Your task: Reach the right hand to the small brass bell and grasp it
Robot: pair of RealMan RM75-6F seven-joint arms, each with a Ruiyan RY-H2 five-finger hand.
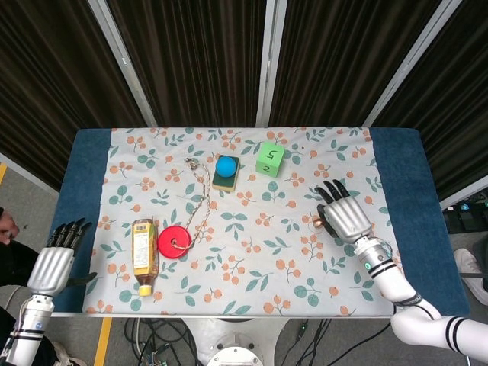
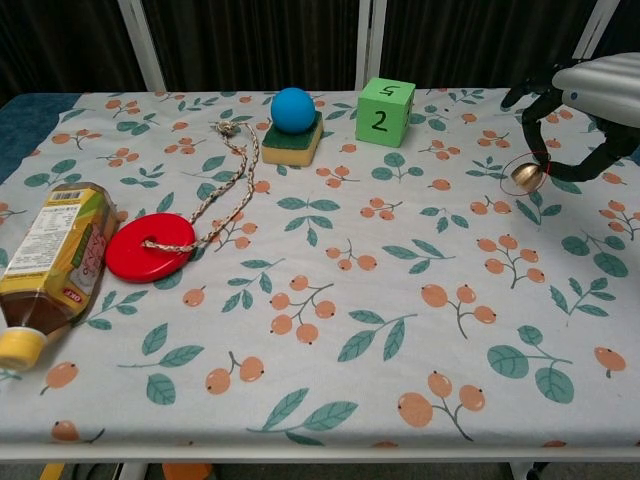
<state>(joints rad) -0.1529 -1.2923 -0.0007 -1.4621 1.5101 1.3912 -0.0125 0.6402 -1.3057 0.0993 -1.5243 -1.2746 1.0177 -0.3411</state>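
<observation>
The right hand (image 2: 590,95) pinches the small brass bell (image 2: 525,176) clear of the tablecloth (image 2: 330,300) near its right edge, so the grasp looks complete.

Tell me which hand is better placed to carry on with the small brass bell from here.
The right hand. The small brass bell hangs from its fingers, apparently clear of the tablecloth. The left hand sits off the table's near left corner, beyond the bottle, holding nothing.
</observation>
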